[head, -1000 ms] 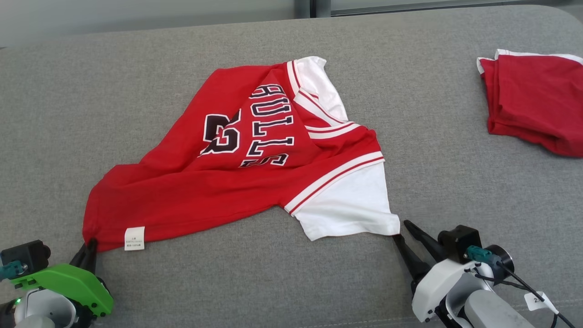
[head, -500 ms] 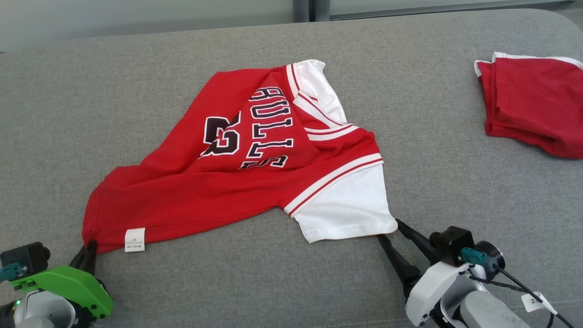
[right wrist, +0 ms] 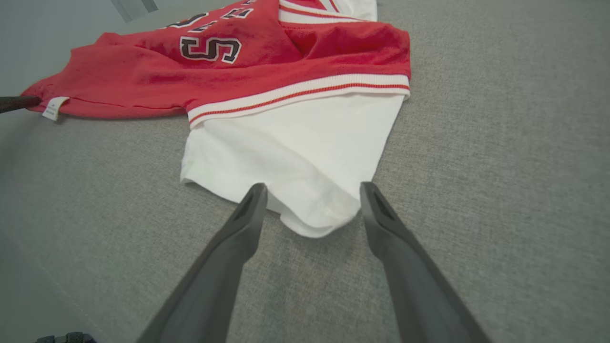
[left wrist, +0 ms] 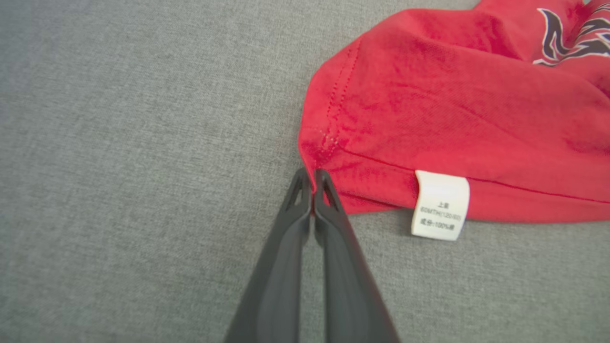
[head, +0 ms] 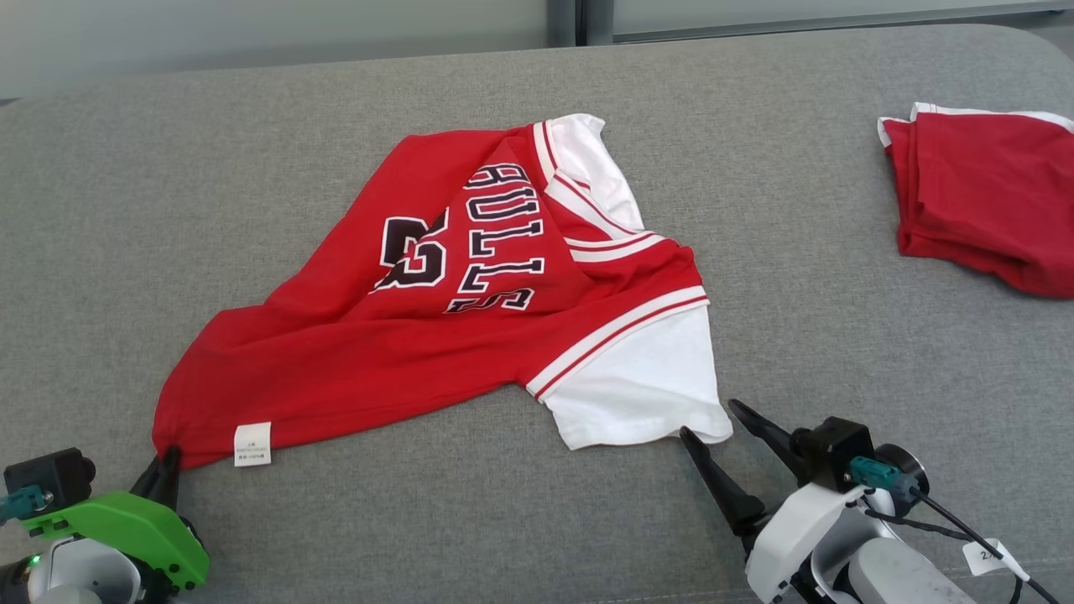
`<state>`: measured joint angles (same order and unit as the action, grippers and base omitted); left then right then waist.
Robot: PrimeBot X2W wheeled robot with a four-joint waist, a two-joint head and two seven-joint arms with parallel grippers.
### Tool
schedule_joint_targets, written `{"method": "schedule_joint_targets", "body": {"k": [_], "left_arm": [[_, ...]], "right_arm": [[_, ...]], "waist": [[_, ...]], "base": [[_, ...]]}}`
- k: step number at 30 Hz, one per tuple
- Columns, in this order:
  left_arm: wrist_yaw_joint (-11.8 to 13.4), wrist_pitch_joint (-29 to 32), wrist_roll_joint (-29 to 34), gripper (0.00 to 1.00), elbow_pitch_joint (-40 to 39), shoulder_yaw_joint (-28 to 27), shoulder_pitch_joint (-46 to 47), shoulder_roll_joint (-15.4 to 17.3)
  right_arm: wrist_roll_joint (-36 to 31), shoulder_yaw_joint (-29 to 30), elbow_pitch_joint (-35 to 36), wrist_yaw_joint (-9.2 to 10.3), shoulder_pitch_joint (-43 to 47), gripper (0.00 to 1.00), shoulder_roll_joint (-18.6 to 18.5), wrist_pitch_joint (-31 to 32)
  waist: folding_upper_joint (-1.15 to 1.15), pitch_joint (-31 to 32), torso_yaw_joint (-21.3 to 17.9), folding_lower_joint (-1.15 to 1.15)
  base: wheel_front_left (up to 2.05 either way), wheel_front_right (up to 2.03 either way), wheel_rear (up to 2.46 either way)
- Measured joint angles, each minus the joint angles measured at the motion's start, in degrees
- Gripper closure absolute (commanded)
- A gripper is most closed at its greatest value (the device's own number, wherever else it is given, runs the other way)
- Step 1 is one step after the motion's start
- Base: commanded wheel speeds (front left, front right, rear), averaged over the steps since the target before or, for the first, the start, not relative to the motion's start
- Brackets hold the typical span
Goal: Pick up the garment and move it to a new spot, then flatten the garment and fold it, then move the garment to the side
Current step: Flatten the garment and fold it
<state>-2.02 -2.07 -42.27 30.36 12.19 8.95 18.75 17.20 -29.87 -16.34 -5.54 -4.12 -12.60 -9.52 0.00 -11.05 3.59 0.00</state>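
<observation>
The red and white shirt (head: 470,285) lies crumpled in the middle of the grey cushion (head: 839,335). The left pincer (head: 170,457) is pressed together, pinching the shirt's red corner. The shirt spreads away from it toward 1 o'clock. The right pincer (head: 707,419) is spread wide, with the white sleeve tip at its 12 o'clock.

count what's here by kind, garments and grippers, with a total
garments: 2, the red and white jersey and the folded red garment
grippers: 2, the left gripper and the right gripper
total: 4
</observation>
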Motion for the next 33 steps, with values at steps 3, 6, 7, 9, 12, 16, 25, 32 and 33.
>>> {"method": "schedule_joint_targets", "body": {"k": [3,6,7,9,12,16,25,32,33], "left_arm": [[0.0,0.0,0.0,1.0,0.0,0.1,0.0,0.0],[0.0,0.0,0.0,1.0,0.0,0.3,0.0,0.0],[0.0,0.0,0.0,1.0,-0.1,0.3,0.0,0.0],[0.0,0.0,0.0,1.0,-0.1,0.4,0.1,0.0],[-0.1,0.0,0.0,1.0,-0.1,0.6,0.2,-0.1],[-0.1,0.0,0.0,1.0,-0.3,0.7,0.8,-0.2],[-0.1,0.0,0.0,1.0,-0.3,0.8,1.2,-0.5],[-0.1,-0.1,0.0,1.0,-0.4,0.8,1.7,-0.8],[-0.1,-0.1,0.0,1.0,-0.4,0.8,1.7,-0.9]], "right_arm": [[0.0,0.1,0.2,0.0,0.0,0.0,0.0,0.1],[0.0,0.0,0.2,0.0,0.0,0.0,-0.1,0.8],[0.0,0.0,0.3,0.0,0.0,0.0,-0.1,1.1],[0.0,-0.1,0.1,0.0,0.0,0.01,-0.1,1.3],[0.0,-0.2,-0.5,0.01,-0.1,0.02,-0.1,2.1],[0.0,-0.3,-1.7,0.01,-0.2,0.02,0.0,3.0],[0.0,-0.4,-3.8,0.01,-2.1,0.22,0.3,4.0],[0.0,-0.3,-4.6,0.02,-3.1,1.0,0.6,4.1],[0.0,-0.4,-4.7,0.02,-3.2,1.0,0.7,4.1]], "waist": [[0.0,-0.1,0.1,0.0],[0.0,-0.2,0.2,0.0],[0.0,-0.3,0.2,0.0],[0.0,-0.5,0.3,0.0],[0.0,-0.7,0.4,0.0],[0.0,-1.3,0.7,0.0],[0.0,-2.1,1.4,0.0],[0.0,-2.5,1.7,0.0],[0.0,-2.5,1.7,0.0]], "base": [[0.0,0.0,0.0],[0.0,0.0,0.0],[0.0,0.0,0.0],[0.0,0.0,0.0],[0.0,0.0,0.0],[0.0,0.0,0.0],[0.0,0.0,0.0],[0.0,0.0,0.0],[0.0,0.0,0.0]]}}
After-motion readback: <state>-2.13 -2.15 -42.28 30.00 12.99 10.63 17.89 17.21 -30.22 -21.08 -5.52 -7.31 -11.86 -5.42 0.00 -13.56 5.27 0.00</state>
